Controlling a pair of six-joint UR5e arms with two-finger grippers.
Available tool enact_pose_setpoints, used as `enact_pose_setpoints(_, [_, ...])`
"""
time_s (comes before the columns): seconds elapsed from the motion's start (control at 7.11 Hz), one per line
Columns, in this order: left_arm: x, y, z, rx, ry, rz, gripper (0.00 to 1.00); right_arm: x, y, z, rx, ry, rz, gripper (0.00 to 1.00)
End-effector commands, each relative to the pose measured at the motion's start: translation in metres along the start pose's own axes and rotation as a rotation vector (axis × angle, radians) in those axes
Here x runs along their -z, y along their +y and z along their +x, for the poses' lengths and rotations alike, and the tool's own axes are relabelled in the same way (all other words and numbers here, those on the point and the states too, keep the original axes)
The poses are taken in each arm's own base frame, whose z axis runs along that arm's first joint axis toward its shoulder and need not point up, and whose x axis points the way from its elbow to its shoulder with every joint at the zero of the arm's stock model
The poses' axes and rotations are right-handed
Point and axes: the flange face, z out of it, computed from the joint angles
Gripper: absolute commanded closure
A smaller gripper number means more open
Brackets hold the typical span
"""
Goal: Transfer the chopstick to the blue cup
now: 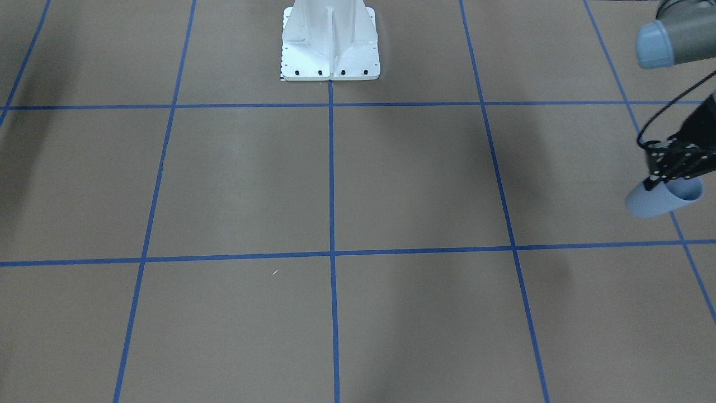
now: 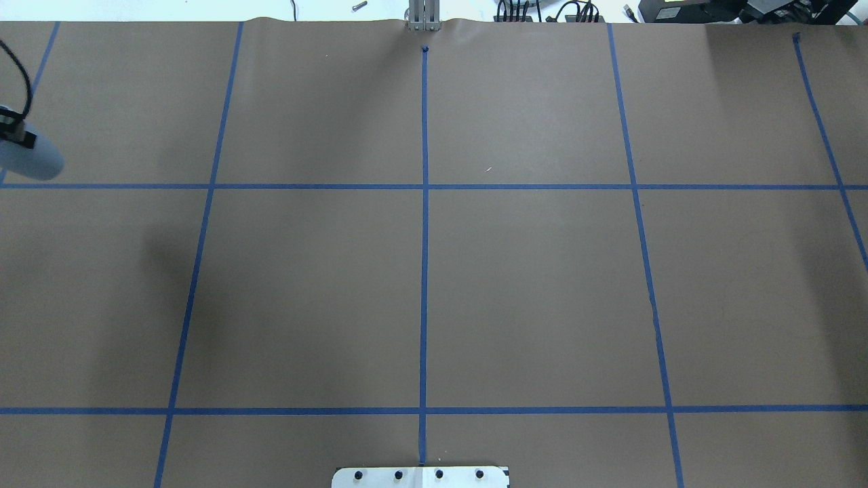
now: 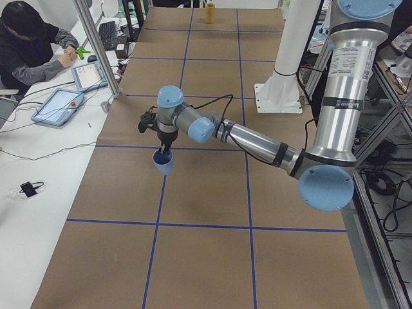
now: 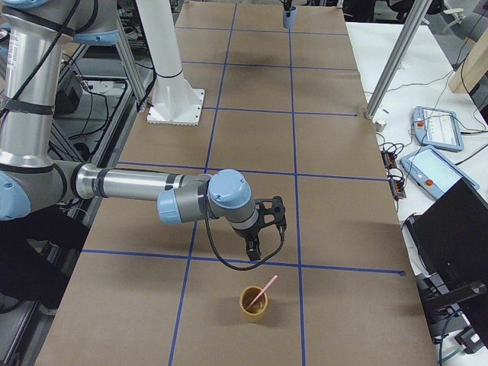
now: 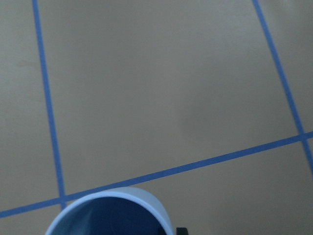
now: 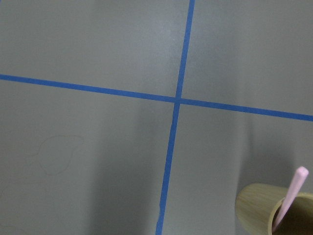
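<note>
Frontally, the blue cup (image 1: 651, 207) is seen tilted at the bench's left end, pinched by its rim in the left gripper (image 1: 660, 179). From the right end, the chopstick (image 4: 265, 289) is shown leaning in a tan cup (image 4: 252, 306) near that edge. The right gripper (image 4: 254, 248) hangs nearby; whether it is open or closed cannot be told. Probably light, stiff and slick, the chopstick is best taken near its free top.

This is a robot lab. A long table (image 3: 206, 257) is covered in brown paper with blue tape lines (image 2: 424, 271). A big silver robot arm (image 3: 257, 145) reaches over it. Beside it, a person (image 3: 29, 45) sits at a white desk (image 3: 26, 219) with control screens (image 3: 58, 106) and wires (image 3: 45, 154).
</note>
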Motion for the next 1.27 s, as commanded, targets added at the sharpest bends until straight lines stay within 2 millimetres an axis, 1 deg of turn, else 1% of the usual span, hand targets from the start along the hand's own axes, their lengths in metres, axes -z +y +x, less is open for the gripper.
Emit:
enact_pose_setpoints(0.0, [-0.034, 0.008, 0.163, 0.136, 0.060, -0.010, 1.00, -0.002, 0.005, 0.002, -0.007, 0.000, -0.005, 0.00])
enact_pose_setpoints(0.14, [-0.034, 0.007, 0.231, 0.183, 0.062, -0.027, 1.00, -0.003, 0.006, 0.003, -0.009, 0.000, -0.007, 0.00])
enact_pose_setpoints(0.28, [-0.039, 0.019, 0.307, 0.219, 0.028, -0.045, 1.00, -0.003, 0.008, 0.003, -0.012, 0.000, -0.009, 0.00])
enact_pose_setpoints(0.42, [-0.033, 0.035, 0.374, 0.255, 0.009, -0.054, 1.00, -0.004, 0.010, 0.005, -0.012, 0.004, -0.011, 0.00])
enact_pose_setpoints(0.56, [-0.030, 0.052, 0.427, 0.287, -0.001, -0.059, 1.00, -0.005, 0.013, 0.005, -0.016, 0.004, -0.014, 0.00])
enact_pose_setpoints(0.7, [-0.040, 0.071, 0.478, 0.294, -0.015, -0.044, 1.00, -0.005, 0.013, 0.005, -0.018, 0.003, -0.014, 0.00])
enact_pose_setpoints(0.84, [-0.053, 0.077, 0.525, 0.325, -0.034, -0.029, 1.00, -0.005, 0.015, 0.006, -0.020, 0.003, -0.016, 0.00])
enact_pose_setpoints(0.98, [-0.064, 0.083, 0.548, 0.327, -0.057, -0.001, 1.00, -0.005, 0.014, 0.005, -0.021, 0.003, -0.015, 0.00])
enact_pose_setpoints(1.12, [-0.069, 0.092, 0.554, 0.334, -0.066, 0.022, 1.00, -0.005, 0.015, 0.005, -0.023, 0.003, -0.016, 0.00])
